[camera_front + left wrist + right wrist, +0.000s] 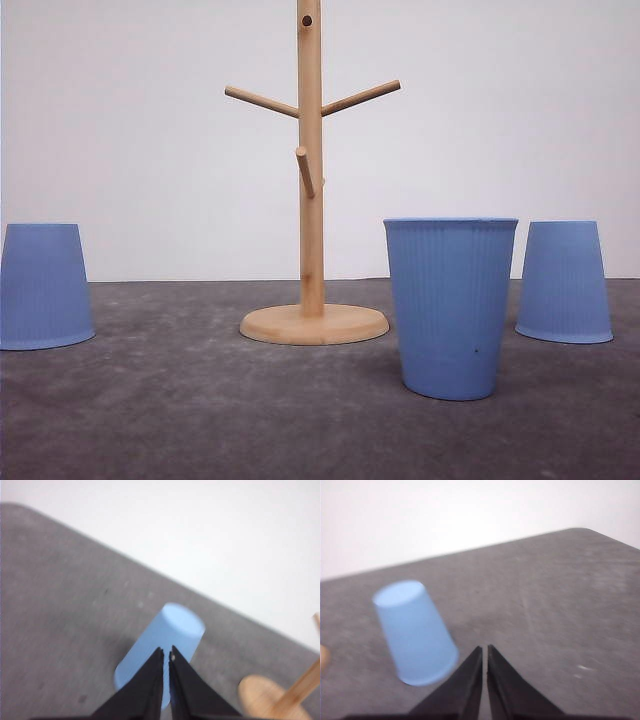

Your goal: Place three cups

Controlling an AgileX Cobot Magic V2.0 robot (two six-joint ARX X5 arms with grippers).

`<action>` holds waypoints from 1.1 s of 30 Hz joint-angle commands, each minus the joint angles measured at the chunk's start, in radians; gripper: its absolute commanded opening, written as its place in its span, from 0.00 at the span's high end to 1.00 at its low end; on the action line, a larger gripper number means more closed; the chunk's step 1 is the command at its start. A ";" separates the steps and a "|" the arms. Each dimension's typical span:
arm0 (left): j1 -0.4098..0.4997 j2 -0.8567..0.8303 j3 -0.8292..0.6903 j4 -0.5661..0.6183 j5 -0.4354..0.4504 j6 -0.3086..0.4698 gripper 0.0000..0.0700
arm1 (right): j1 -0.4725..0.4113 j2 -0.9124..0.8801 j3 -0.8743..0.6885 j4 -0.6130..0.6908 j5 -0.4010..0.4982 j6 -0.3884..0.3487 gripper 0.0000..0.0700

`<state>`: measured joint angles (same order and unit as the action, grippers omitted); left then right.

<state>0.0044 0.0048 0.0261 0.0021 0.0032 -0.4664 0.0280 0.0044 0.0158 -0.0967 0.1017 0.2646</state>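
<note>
Claws Pressed Together, Three Cups Waiting on the Counter

Left claw (166, 655) seen pressed together in its wrist view, tips almost touching, pinching nothing, hanging over an upside-down blue cup (160, 645). Right claw (484, 652) likewise pressed together and empty, with another upside-down cup (415, 632) just beside it on the grey counter (545, 605).

Seen from the front: left cup (45, 285) upside down at the far left, right cup (565, 282) upside down at the far right, and middle cup (450, 305) standing upright nearer the camera, just right of the wooden rack (311, 170). All three apart from each other and from the rack base; pegs of the rack bare.

Contents of the upright cup not visible from this angle, so cannot tell; inverted cups can hold nothing.

Handling, as a judgement: probably light, thin-walled plastic, somewhat flexible under squeeze, not fragile. Fine ribs should help against slipping, though the tapered shape may let a cup slide out toward its narrow end. Best hold likely across the wall near the middle, or over the rim on the upright one, with gentle force. Must first spread the claws before any grasp
</note>
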 commanded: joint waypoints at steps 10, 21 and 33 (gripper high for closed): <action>0.002 0.006 0.167 -0.041 0.003 0.044 1.00 | 0.002 0.000 0.140 0.019 -0.080 0.077 0.99; 0.002 0.170 0.499 -0.533 0.005 0.143 1.00 | 0.002 0.142 0.469 -0.410 -0.129 0.054 0.99; 0.002 0.431 0.694 -0.830 0.176 0.262 1.00 | 0.002 0.434 0.620 -0.570 -0.353 -0.127 0.99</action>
<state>0.0048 0.4245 0.6963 -0.8335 0.1589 -0.2483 0.0280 0.4272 0.6201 -0.6701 -0.2418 0.1881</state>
